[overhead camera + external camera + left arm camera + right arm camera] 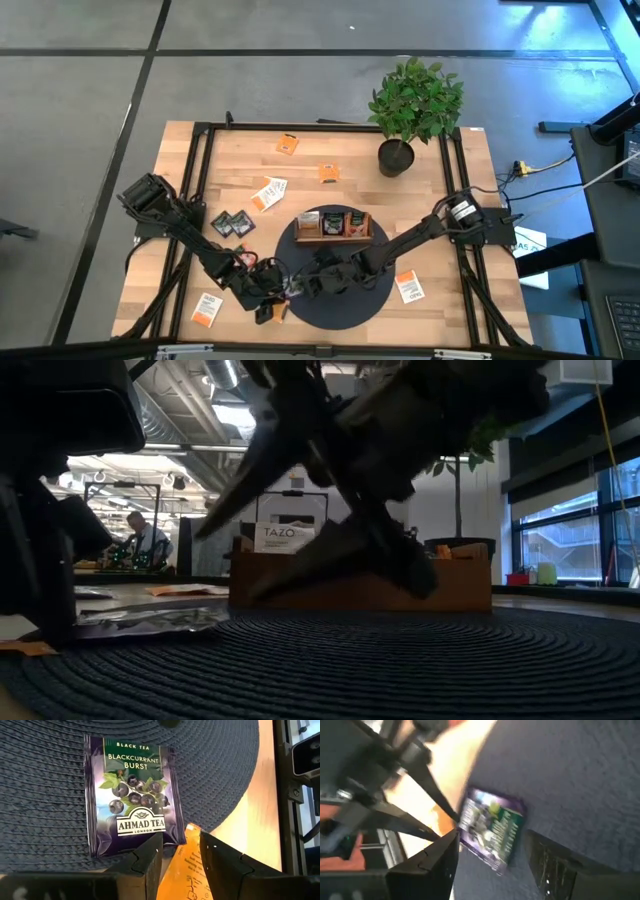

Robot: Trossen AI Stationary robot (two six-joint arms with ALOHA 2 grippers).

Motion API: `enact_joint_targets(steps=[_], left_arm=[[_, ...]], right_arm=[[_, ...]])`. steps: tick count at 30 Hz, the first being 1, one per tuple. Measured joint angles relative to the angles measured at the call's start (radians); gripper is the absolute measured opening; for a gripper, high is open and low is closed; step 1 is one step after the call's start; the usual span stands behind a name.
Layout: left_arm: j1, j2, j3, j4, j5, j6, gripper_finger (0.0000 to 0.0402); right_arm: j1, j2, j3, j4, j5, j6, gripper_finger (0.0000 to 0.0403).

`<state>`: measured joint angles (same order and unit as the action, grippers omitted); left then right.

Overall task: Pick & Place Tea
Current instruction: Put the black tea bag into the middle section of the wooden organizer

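Note:
A dark purple blackcurrant tea sachet (131, 800) lies flat on the round dark woven mat (375, 300), near its front left edge; it also shows in the right wrist view (492, 830). My left gripper (266, 306) is at the mat's front left rim, part open above an orange tea sachet (184, 867). My right gripper (306, 283) is open low over the mat, its fingers on either side of the purple sachet without touching it. The brown wooden tray (333, 236) stands on the mat's far part with sachets upright in it. My left gripper holds nothing; the orange sachet lies on the table below it, at the mat's edge. The fingers slant down toward the mat's edge.
Loose sachets lie on the table: orange ones (288, 144) (328, 173), white-and-orange ones (268, 192) (207, 310) (408, 288), black ones (232, 224). A potted plant (410, 105) stands at the far right. A person (140, 542) is in the room behind.

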<state>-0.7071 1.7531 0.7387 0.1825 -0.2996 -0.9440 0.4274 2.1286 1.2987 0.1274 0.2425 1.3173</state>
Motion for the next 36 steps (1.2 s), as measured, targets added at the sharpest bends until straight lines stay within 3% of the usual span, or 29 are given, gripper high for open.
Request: enact_joint_targets(steps=[12, 26, 31, 36], left_arm=[[0.016, 0.0, 0.0, 0.006, -0.007, 0.013, 0.0127], [0.018, 0.0, 0.0, 0.001, 0.01, 0.014, 0.0127], [0.018, -0.015, 0.0, 0.008, 0.08, 0.026, 0.0127], [0.018, -0.081, 0.0, 0.007, 0.085, 0.07, 0.0127]], right_arm=[[0.0, 0.073, 0.02, 0.115, -0.077, 0.035, 0.019], [0.001, 0.074, 0.036, 0.079, -0.089, -0.036, 0.0061], [0.0, 0.067, 0.034, 0.081, -0.089, -0.093, 0.0013], [-0.013, 0.026, 0.032, 0.053, -0.13, -0.157, 0.001]])
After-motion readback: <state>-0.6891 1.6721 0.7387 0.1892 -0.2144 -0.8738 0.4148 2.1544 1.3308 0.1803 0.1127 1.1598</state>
